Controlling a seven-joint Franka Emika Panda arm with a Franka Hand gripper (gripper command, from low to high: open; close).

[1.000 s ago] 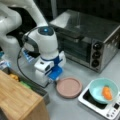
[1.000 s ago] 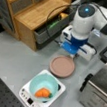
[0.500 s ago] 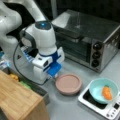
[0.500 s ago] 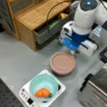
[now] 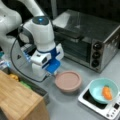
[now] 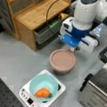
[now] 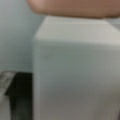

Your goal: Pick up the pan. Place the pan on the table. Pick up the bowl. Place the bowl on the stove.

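The pinkish-brown pan (image 5: 68, 81) (image 6: 62, 60) hovers slightly above the grey table (image 5: 65, 106) (image 6: 15, 57) in both front views. My gripper (image 5: 53, 73) (image 6: 75, 48) is shut on its rim. My gripper's pale finger fills the wrist view, with the pan's edge (image 7: 75, 7) along the top. The teal bowl (image 5: 98, 91) (image 6: 41, 83) sits on the white stove (image 5: 110, 111) (image 6: 28, 98), apart from the gripper, with an orange carrot-like piece (image 5: 107, 93) (image 6: 42, 93) inside it.
A silver toaster oven (image 5: 87, 37) (image 6: 97, 90) stands behind the pan at a front view's top right. A light wooden box (image 5: 17, 100) (image 6: 37, 14) with a dark bin of items beside it lies next to the arm.
The arm has risen, and the pan has shifted upward with it in both front views. The bowl and stove have stayed put.
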